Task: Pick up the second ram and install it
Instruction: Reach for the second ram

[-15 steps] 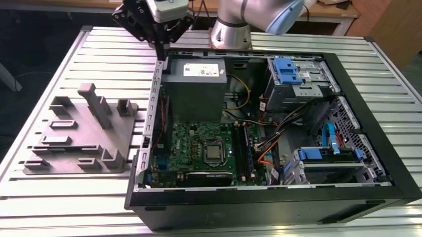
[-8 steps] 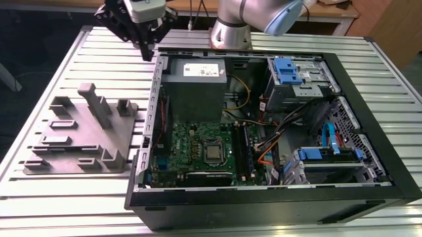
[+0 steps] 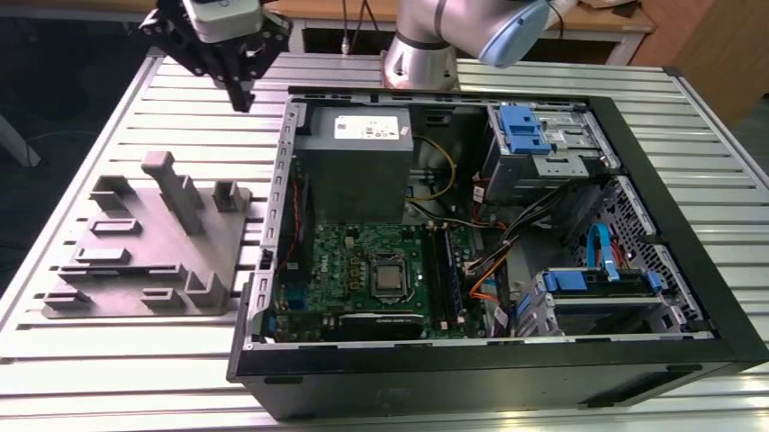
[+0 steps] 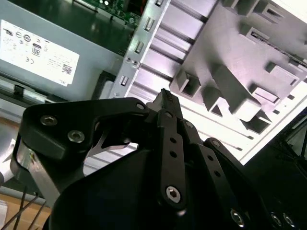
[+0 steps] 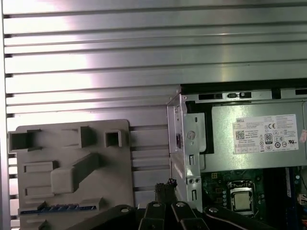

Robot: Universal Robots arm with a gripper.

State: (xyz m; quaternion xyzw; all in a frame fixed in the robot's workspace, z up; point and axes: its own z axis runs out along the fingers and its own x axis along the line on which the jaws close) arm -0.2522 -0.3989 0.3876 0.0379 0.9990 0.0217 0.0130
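Observation:
My gripper [image 3: 244,102] hangs above the slatted table at the exterior view's far left, between the grey fixture [image 3: 144,243] and the open computer case [image 3: 481,225]. Its fingers are closed to a point with nothing between them, as both wrist views show [image 4: 165,95] [image 5: 165,186]. In the first wrist view a thin dark strip with bluish marks [image 5: 57,208] lies along a slot of the grey fixture [image 5: 72,167]; it looks like the second ram. The gripper is apart from it, beside the fixture's edge nearest the case.
Inside the case lie the green motherboard [image 3: 355,265] with its CPU socket [image 3: 391,279], long black slots [image 3: 441,270] beside it, a grey power supply [image 3: 360,162], loose cables [image 3: 505,234] and blue drive cages [image 3: 535,130]. The arm's base [image 3: 420,54] stands behind the case.

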